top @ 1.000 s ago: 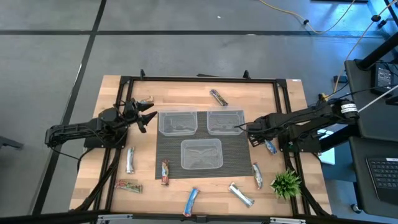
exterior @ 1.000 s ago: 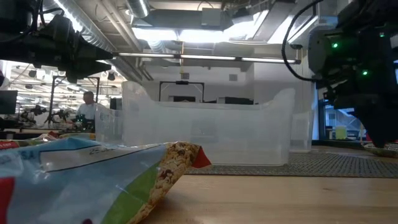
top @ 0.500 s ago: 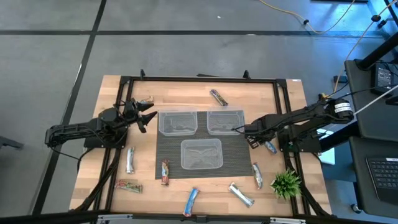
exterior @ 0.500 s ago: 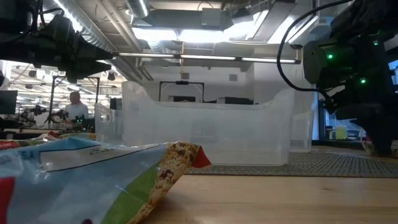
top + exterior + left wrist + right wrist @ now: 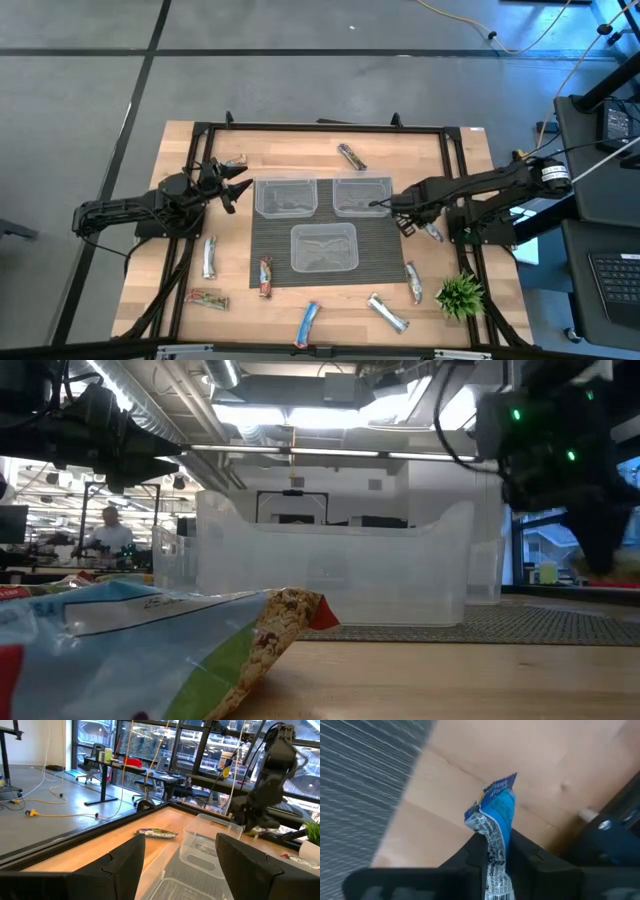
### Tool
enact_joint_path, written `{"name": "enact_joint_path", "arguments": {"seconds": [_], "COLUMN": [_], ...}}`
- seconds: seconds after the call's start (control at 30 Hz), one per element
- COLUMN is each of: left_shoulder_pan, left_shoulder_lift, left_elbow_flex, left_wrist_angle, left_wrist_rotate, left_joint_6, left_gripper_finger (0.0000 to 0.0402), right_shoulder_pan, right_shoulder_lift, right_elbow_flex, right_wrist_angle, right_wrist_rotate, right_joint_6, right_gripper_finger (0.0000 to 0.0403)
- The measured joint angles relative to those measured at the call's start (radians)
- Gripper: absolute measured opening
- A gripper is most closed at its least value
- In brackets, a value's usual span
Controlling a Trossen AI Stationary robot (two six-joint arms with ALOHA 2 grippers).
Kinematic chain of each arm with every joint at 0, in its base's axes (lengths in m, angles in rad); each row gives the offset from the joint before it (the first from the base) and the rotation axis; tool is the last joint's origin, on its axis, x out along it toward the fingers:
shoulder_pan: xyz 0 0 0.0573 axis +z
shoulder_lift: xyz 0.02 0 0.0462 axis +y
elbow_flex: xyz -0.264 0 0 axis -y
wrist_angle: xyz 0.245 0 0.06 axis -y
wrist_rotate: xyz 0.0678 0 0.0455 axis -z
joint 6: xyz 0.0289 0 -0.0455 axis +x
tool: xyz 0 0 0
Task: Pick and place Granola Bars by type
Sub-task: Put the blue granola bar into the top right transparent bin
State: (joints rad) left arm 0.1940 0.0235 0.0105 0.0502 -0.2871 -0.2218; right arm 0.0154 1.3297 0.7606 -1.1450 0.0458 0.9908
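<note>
Three tubs (image 5: 323, 245) sit on our dark mat (image 5: 268, 243), two at its far edge and one nearer the front. We keep our left gripper (image 5: 237, 186) open, hovering beside the far-left tub. Our right gripper (image 5: 494, 851) is clamped on a blue bar (image 5: 496, 824), lifted just off the wood at the mat's right edge. Other bars lie around: one (image 5: 351, 156) behind the tubs, a silver one (image 5: 209, 256) left of the mat, several along the front. A plant (image 5: 461, 295) stands at the front right.
</note>
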Motion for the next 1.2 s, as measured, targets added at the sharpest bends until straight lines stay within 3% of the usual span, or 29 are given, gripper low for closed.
{"name": "enact_joint_path", "arguments": {"seconds": [0.23,0.4,0.67,1.0,1.2], "left_shoulder_pan": [0.000,0.000,0.000,0.000,0.000], "left_shoulder_lift": [0.000,0.000,0.014,0.071,0.164], "left_elbow_flex": [0.000,0.000,0.000,0.002,0.074], "left_wrist_angle": [0.057,0.115,0.108,0.093,-0.064], "left_wrist_rotate": [-0.024,-0.037,-0.066,-0.097,-0.163], "left_joint_6": [-0.051,-0.020,-0.028,0.000,0.000], "left_gripper_finger": [0.0235,0.0235,0.0235,0.0235,0.0235], "right_shoulder_pan": [0.000,0.000,-0.014,-0.071,-0.072], "right_shoulder_lift": [-0.036,-0.036,0.018,0.231,0.342], "right_elbow_flex": [0.225,0.340,0.309,0.300,0.300], "right_wrist_angle": [-0.109,0.114,0.567,0.614,0.612], "right_wrist_rotate": [0.218,0.379,0.400,0.346,0.312], "right_joint_6": [-0.036,-0.221,-0.614,-0.705,-0.708], "right_gripper_finger": [0.0059,0.0059,0.0059,0.0060,0.0060]}}
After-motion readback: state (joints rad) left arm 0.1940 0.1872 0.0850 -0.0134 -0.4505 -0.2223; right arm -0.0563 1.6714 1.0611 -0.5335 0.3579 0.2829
